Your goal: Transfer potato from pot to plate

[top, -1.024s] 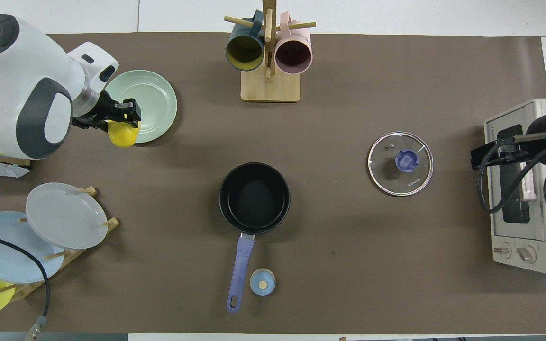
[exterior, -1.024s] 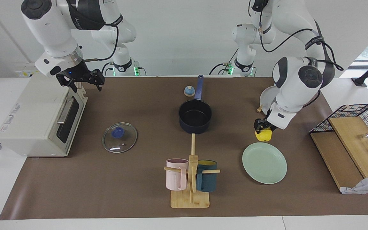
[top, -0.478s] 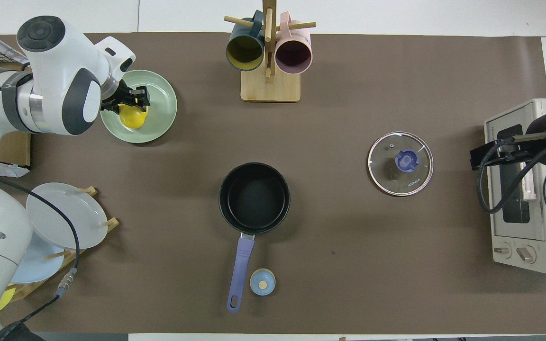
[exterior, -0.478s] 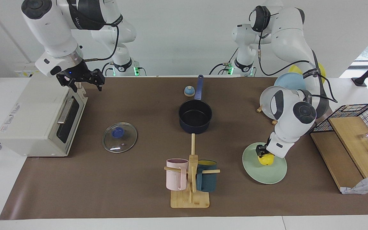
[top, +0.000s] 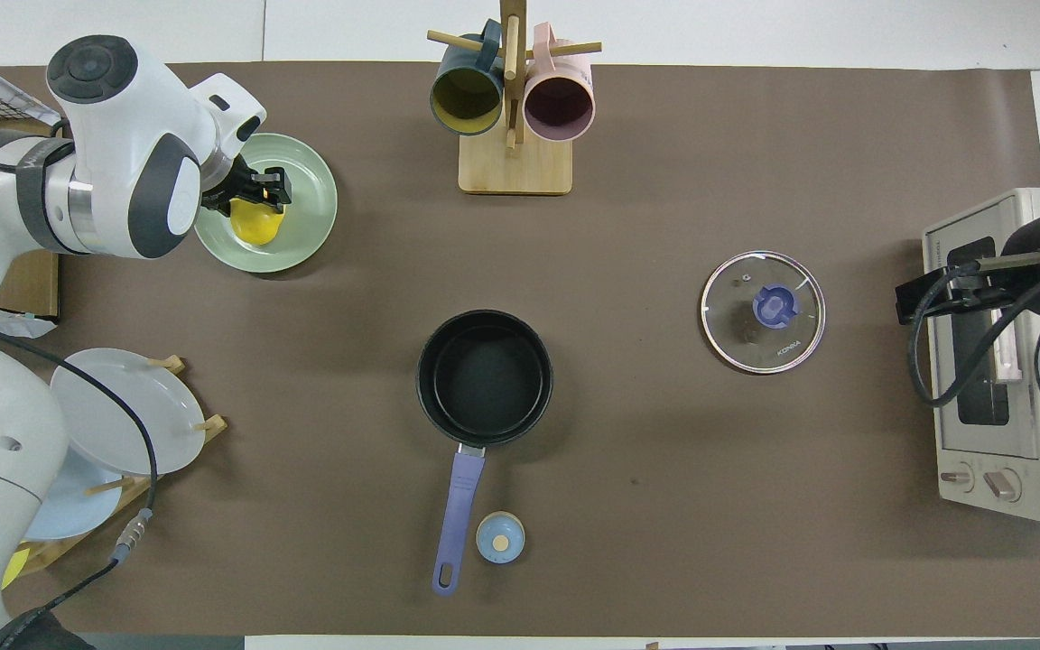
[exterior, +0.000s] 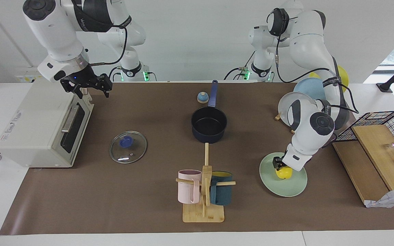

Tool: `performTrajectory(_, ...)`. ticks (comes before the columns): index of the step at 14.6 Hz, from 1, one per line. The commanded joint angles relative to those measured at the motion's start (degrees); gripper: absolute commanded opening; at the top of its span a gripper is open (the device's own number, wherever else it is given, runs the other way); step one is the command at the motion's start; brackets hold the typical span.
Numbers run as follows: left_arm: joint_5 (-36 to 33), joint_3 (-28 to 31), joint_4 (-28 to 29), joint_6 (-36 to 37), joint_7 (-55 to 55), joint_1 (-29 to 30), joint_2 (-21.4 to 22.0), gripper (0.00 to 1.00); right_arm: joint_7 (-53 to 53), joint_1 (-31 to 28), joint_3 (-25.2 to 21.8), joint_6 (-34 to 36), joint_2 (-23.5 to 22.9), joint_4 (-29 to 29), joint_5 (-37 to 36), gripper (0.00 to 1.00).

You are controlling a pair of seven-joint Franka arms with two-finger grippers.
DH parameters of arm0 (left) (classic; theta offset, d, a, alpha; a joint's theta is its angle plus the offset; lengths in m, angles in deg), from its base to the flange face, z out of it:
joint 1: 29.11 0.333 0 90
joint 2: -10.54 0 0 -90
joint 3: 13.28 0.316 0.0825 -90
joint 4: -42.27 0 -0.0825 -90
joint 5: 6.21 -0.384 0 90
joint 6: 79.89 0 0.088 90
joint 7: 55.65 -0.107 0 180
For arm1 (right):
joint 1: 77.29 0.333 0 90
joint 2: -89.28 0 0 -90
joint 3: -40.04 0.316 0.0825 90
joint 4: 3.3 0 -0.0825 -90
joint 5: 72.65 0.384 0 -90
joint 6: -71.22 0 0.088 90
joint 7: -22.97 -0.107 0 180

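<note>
The yellow potato (exterior: pixel 284 174) sits low on the mint-green plate (exterior: pixel 286 188), toward the left arm's end of the table. My left gripper (exterior: pixel 279 165) is over the plate, opening around the top of the potato. In the overhead view the left gripper (top: pixel 260 191) covers part of the potato (top: pixel 255 227) on the plate (top: pixel 311 194). The navy pot (exterior: pixel 209 124) stands empty at mid-table, its blue handle pointing toward the robots; it also shows in the overhead view (top: pixel 484 377). My right gripper (exterior: pixel 87 87) waits open over the toaster oven's (exterior: pixel 36 130) top front edge.
A glass lid (exterior: pixel 128 147) lies between the oven and the pot. A wooden mug rack (exterior: pixel 204 191) with pink and teal mugs stands farther from the robots than the pot. A dish rack with grey-white and blue plates (exterior: pixel 291 109), a wire basket (exterior: pixel 385 124) and a small blue knob (exterior: pixel 202 97) are also here.
My left gripper carried the potato from over the bare mat beside the plate to over the plate, then lowered it onto the plate. The right arm has not moved.
</note>
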Motion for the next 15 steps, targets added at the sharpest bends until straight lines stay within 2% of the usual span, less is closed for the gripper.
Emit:
performTrajectory(1,-0.9,-0.1,-0.2,-0.4,-0.1,0.0,0.5,1.0,-0.5,-0.5,0.4,-0.5,0.0,0.3,0.9,1.0)
performTrajectory(5,1.6,0.1,-0.4,3.0,0.2,0.7,5.9,1.0,-0.5,-0.5,0.4,-0.5,0.0,0.3,0.9,1.0)
performTrajectory(15,2.5,1.6,0.4,24.5,0.6,2.2,27.3,1.0,-0.6,0.0,0.8,-0.6,0.2,0.3,0.9,1.0)
